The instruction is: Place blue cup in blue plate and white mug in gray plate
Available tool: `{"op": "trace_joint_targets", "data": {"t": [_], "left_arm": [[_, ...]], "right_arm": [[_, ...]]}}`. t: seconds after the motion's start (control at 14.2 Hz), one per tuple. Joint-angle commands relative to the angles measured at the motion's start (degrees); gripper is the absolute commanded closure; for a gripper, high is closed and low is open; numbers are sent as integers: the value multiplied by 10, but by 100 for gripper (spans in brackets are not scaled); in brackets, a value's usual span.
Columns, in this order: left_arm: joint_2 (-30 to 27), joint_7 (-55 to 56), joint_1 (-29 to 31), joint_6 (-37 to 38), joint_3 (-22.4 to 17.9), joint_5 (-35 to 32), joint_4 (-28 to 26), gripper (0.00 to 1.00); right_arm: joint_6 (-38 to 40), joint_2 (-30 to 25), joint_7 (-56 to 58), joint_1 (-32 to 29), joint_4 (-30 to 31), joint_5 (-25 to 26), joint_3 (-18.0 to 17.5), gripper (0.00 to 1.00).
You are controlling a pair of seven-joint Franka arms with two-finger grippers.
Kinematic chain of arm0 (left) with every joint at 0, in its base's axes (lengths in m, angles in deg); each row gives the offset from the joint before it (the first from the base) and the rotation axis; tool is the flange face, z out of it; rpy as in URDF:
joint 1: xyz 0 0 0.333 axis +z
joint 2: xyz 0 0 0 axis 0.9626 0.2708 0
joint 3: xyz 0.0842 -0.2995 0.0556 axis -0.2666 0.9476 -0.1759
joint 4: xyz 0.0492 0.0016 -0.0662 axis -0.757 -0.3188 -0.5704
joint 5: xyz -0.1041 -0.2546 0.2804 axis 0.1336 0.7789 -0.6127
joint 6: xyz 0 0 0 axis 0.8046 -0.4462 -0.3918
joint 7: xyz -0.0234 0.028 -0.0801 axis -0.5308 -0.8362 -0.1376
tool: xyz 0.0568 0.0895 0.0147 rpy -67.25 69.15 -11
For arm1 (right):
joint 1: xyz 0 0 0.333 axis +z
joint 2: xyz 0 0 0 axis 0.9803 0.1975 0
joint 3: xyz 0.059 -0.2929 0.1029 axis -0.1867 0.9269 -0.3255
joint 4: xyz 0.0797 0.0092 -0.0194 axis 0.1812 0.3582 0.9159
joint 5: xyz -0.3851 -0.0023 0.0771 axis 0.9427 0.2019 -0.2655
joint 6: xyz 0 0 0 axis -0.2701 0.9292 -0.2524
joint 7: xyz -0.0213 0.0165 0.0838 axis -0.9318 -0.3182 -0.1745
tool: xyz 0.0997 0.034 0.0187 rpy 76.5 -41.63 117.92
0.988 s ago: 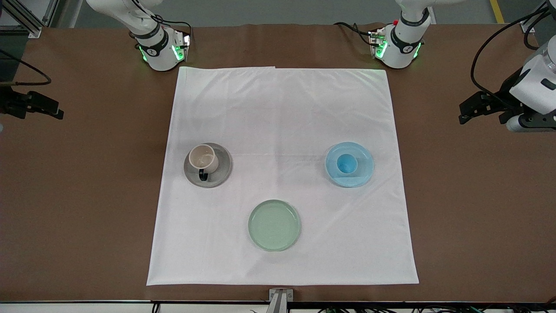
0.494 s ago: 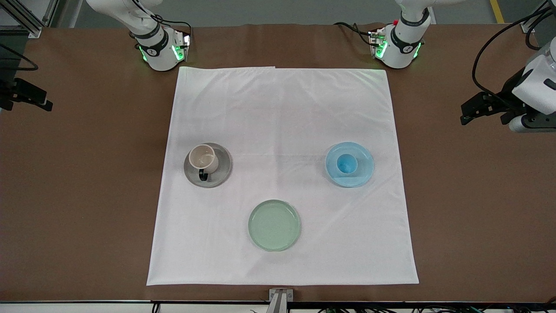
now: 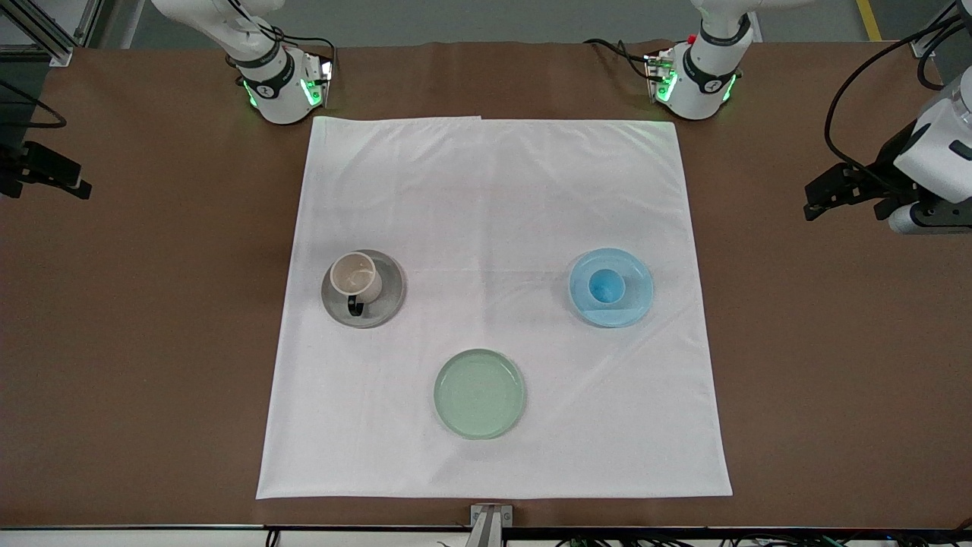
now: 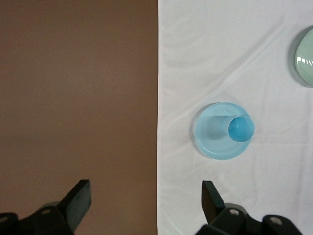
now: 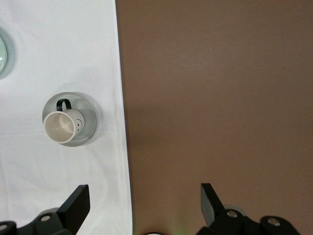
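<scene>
Blue cup [image 3: 606, 286] sits in blue plate [image 3: 634, 303], white mug [image 3: 355, 276] in gray plate [image 3: 384, 302]; both tools spread, empty, well aside over bare tabletop [image 3: 152, 342]: only risk, a stray return sweep toppling either.

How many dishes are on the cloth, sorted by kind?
Plates: 3 — gray plate, blue plate, green plate
Cups: 2 — white mug on the gray plate, blue cup on the blue plate
Total: 5
</scene>
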Motion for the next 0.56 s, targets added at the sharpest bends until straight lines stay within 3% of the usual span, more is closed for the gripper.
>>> {"op": "trace_joint_targets", "data": {"t": [0.0,0.49], "left_arm": [[5,2,-3,1,2,-14,12,0],[4,-5,-1,5,2,-13,12,0]], "right_arm": [[-2,1,-4,-57,-4,-9,-55,0],[-2,0,-4,-52,-4,-9,-56,0]]}}
